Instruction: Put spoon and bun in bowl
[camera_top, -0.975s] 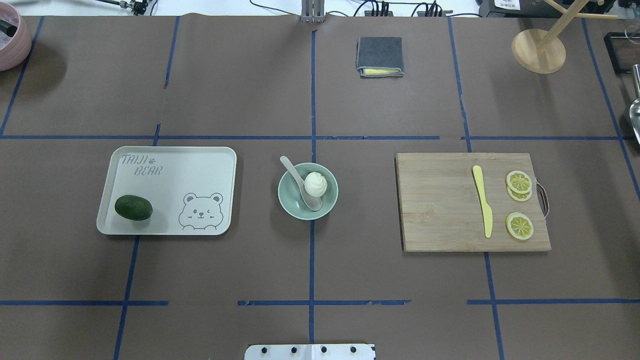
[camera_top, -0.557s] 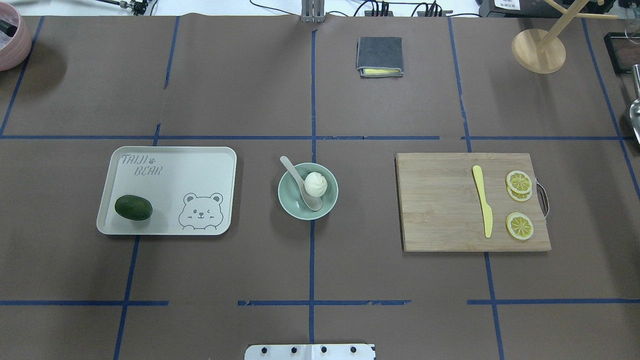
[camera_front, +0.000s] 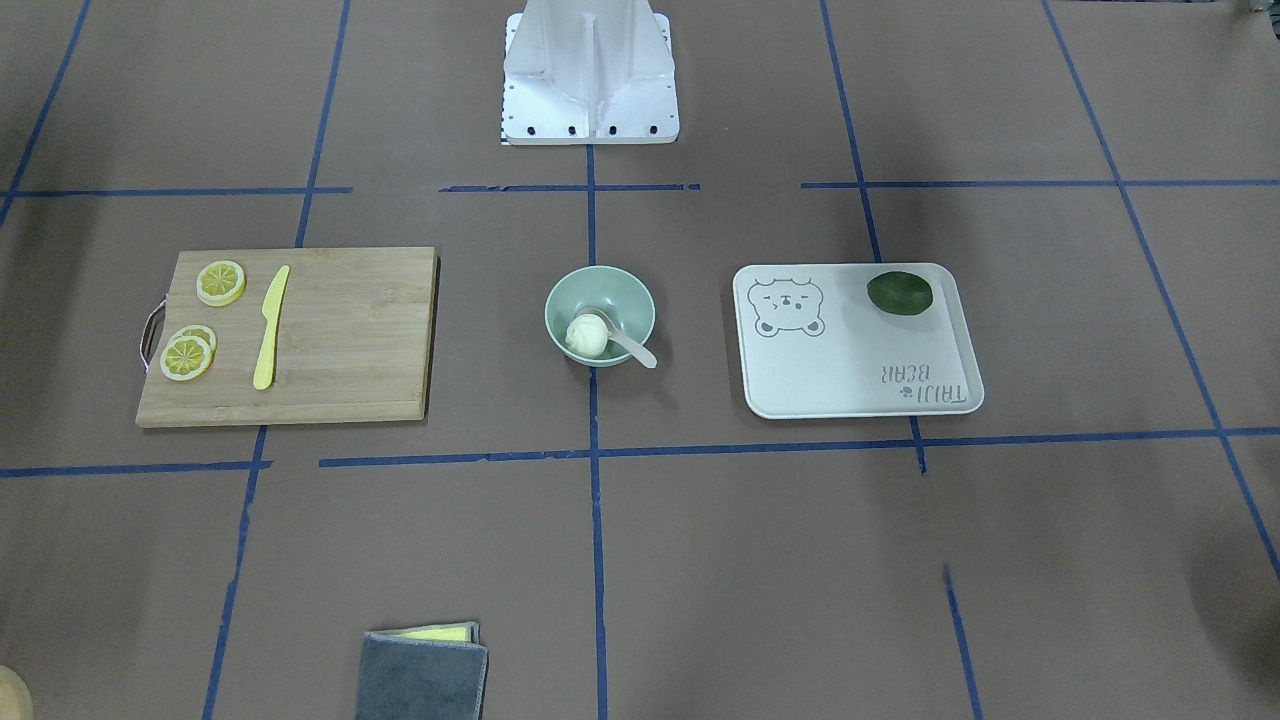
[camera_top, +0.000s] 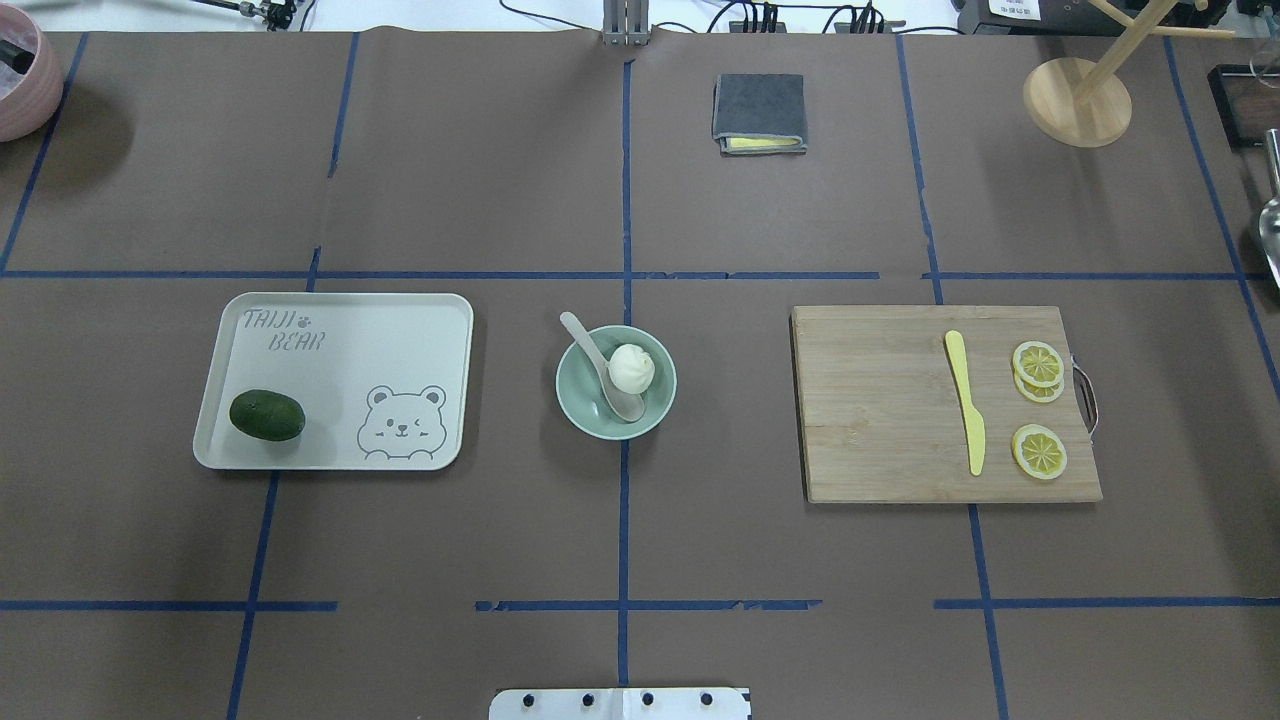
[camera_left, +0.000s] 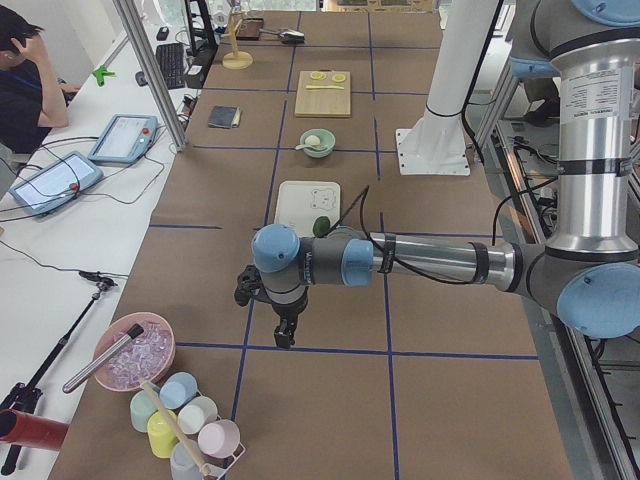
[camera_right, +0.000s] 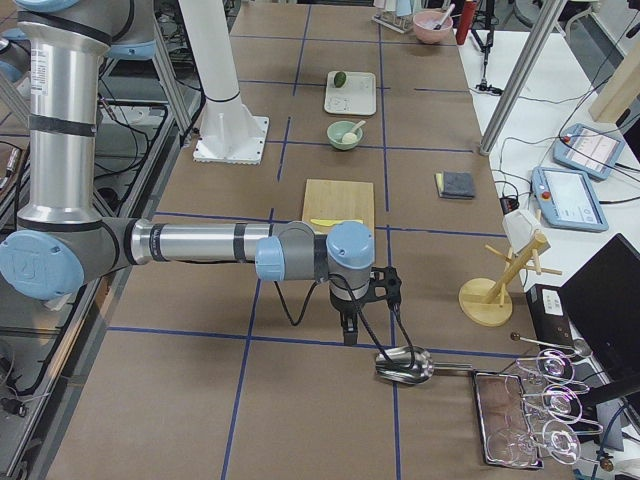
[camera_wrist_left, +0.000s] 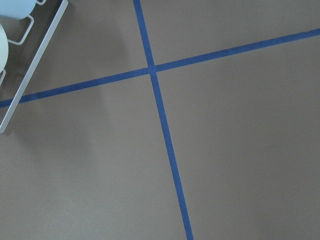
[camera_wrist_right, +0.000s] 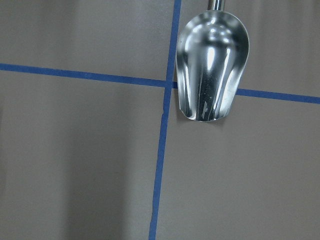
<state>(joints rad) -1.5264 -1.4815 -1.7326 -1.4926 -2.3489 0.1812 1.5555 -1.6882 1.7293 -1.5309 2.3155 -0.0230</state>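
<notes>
The pale mint-green bowl (camera_top: 579, 396) stands at the table's centre, also in the front-facing view (camera_front: 600, 288). The cream-white bun (camera_top: 632, 367) lies inside it. The pale spoon (camera_top: 600, 362) rests in the bowl with its scoop down and its handle over the far-left rim. My left gripper (camera_left: 285, 335) hangs over the table's left end, far from the bowl. My right gripper (camera_right: 348, 330) hangs over the right end. Both show only in the side views, so I cannot tell whether they are open or shut.
A bear tray (camera_top: 340, 330) with a dark green fruit (camera_top: 267, 415) lies left of the bowl. A cutting board (camera_top: 880, 420) with a yellow knife (camera_top: 966, 400) and lemon slices (camera_top: 1038, 363) lies right. A metal scoop (camera_wrist_right: 212, 70) lies below the right wrist.
</notes>
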